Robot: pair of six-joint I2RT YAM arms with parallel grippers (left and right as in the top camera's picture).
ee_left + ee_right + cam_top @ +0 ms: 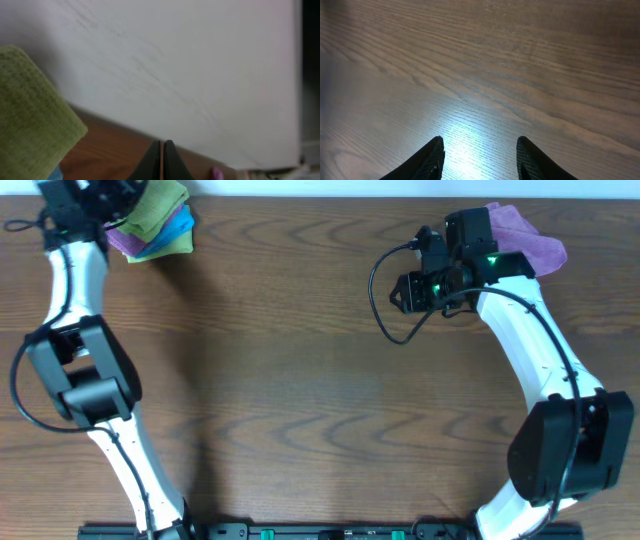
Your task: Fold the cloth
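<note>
Currently I see the lime-green cloth [163, 200] at the far left corner of the surface [300, 380]. It sits bunched on top of a small pile, with a blue cloth and a purple cloth under it and a green layer at the bottom. From the left wrist camera its nap looks thick and soft, a dull olive green in that light, with one rounded fold or corner pointing toward the lens. Its outline from overhead is lumpy rather than flat, and I cannot make out how many layers it is in.

My left hand [163, 146] has its two fingers pressed together with nothing between them. The green cloth lies off to one side of them in the wrist view, and I cannot tell whether any part of the hand touches it. From overhead this hand is at the far left corner, over the pile and partly cut off by the frame edge. My right hand [480, 142] has its fingers well apart and empty above bare wood grain, which carries a bright patch of glare. It is toward the far right of the surface.

A second purple cloth [535, 240] lies at the far edge behind the right arm, which hides part of it. Most of the left wrist view is a blurred white wall [200, 65].
</note>
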